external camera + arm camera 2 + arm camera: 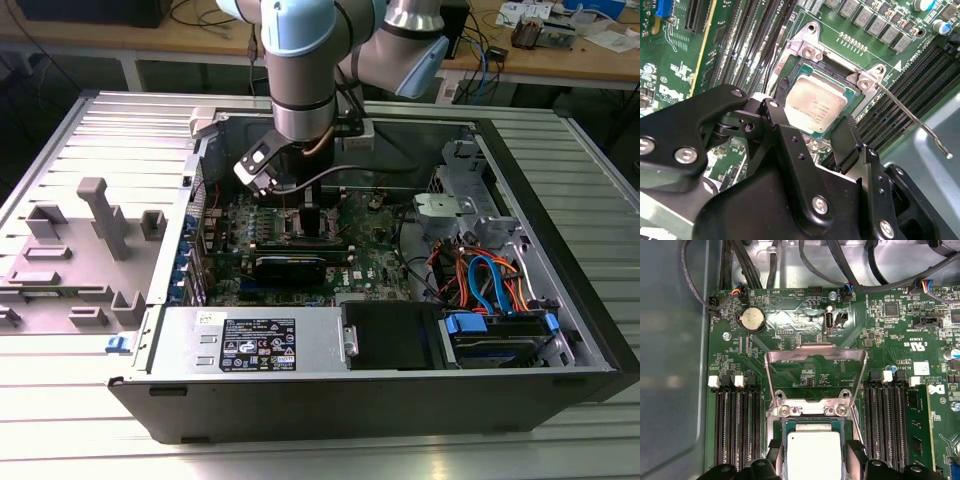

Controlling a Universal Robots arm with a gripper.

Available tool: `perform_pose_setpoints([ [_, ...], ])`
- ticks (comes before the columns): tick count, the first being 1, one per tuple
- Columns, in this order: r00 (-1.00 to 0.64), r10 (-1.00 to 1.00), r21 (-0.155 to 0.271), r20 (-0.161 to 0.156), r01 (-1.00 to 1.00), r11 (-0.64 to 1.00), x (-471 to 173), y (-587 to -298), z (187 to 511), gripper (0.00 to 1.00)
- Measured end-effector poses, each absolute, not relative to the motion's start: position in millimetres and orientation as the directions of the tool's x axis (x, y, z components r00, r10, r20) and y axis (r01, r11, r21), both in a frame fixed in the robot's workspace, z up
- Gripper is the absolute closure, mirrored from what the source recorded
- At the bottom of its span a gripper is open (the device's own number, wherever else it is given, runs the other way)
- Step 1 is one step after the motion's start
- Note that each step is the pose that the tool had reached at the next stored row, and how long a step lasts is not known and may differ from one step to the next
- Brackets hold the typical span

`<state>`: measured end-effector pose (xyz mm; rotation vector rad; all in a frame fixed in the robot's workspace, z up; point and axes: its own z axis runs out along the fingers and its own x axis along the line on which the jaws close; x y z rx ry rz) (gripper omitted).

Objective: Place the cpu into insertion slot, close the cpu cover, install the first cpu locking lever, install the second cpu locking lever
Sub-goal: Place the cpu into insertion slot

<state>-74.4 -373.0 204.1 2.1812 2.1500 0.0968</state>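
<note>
The cpu (815, 450), a square chip with a dull silver top, lies flat in the insertion slot (812, 420) on the green motherboard; it also appears in the second wrist view (815, 106). My gripper (815, 454) is open, its black fingers (856, 452) astride the chip with a narrow gap on each side. The cpu cover (815, 355) stands tilted up and open behind the slot. A thin metal locking lever (912, 120) sticks out free beside the slot. In the exterior view the gripper (310, 222) reaches down into the computer case.
Long black memory slots (735, 425) flank the socket on both sides. A coin battery (752, 318) and black cables (740, 260) lie beyond the cover. The case also holds a power supply (250, 345) and a drive bay with blue and orange cables (490, 285). A grey fixture (100, 215) stands outside.
</note>
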Motion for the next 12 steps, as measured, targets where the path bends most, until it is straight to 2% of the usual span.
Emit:
perform_pose_setpoints([
  [12, 0.012, 1.0, 0.099, -0.009, 0.995, -0.011, -74.8, -373.0, 208.5, 0.38],
])
